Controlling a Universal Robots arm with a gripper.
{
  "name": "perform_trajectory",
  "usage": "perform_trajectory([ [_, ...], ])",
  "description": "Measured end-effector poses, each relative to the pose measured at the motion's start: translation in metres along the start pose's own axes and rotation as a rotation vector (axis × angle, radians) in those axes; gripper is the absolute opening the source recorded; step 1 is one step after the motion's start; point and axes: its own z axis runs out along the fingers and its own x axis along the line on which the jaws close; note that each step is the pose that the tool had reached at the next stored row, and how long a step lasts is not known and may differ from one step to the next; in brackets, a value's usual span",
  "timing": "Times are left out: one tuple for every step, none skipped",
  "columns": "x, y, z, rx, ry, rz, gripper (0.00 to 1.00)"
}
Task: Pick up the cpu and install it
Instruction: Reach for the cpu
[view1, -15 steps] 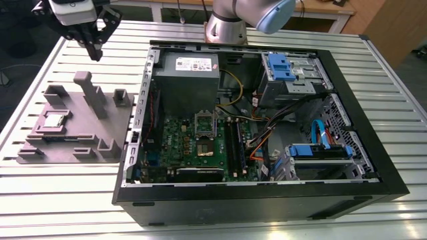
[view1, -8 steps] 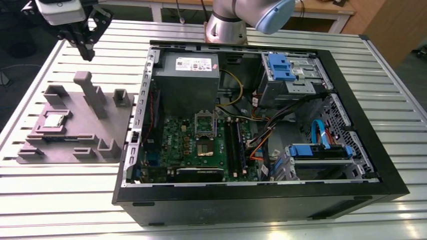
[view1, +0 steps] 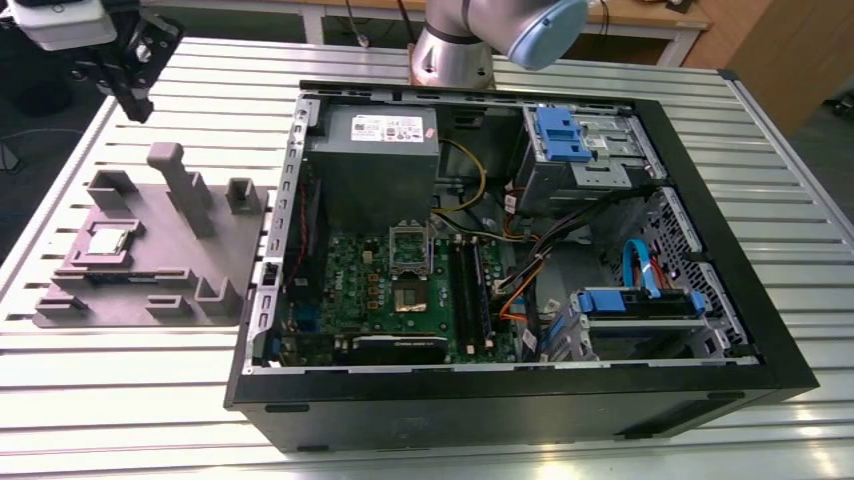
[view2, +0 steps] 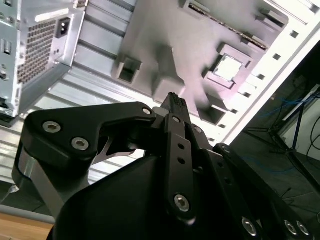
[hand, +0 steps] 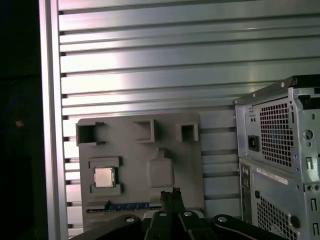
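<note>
nothing of the task looks done yet: the cpu (view1: 107, 241) lies flat in its recess on the grey holder tray (view1: 200, 270), on the exterior view's left, just beside the open computer case (view1: 721, 330). the motherboard socket (view1: 410, 250) looks unfilled (my reading, not certain). the gripper (view1: 134, 108) hangs over the far side of the table (view1: 134, 400), well apart from the cpu, fingers drawn together and holding nothing.

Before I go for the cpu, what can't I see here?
- cpu: corner marking too small to read, in all views.
- Socket, exterior view: too small to tell whether it is open or empty.
- Tray edge, first wrist view: hidden behind the gripper.
</note>
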Motion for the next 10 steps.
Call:
perform_trajectory([
  [0.0041, -0.0003, 0.0006, -0.0001, 0.0002, 0.0, 0.11],
  [0.0082, -0.0006, 0.001, -0.0001, 0.0007, 0.0, 0.11],
  [0.0123, -0.0009, 0.0015, 0.0, 0.0011, 0.0, 0.11],
  [0.0165, -0.0012, 0.002, 0.0001, 0.0015, 0.0, 0.11],
  [0.0206, -0.0016, 0.0026, 0.0001, 0.0018, 0.0, 0.11],
  [0.0246, -0.0019, 0.0032, 0.0001, 0.002, 0.0, 0.11],
  [0.029, -0.0022, 0.0038, 0.0001, 0.0022, 0.0, 0.11],
  [0.0331, -0.0025, 0.0045, 0.0002, 0.0025, 0.0, 0.11],
  [0.0371, -0.0028, 0.0052, 0.0001, 0.0025, 0.0, 0.11],
  [0.041, -0.0031, 0.006, 0.0001, 0.0027, 0.0, 0.11],
])
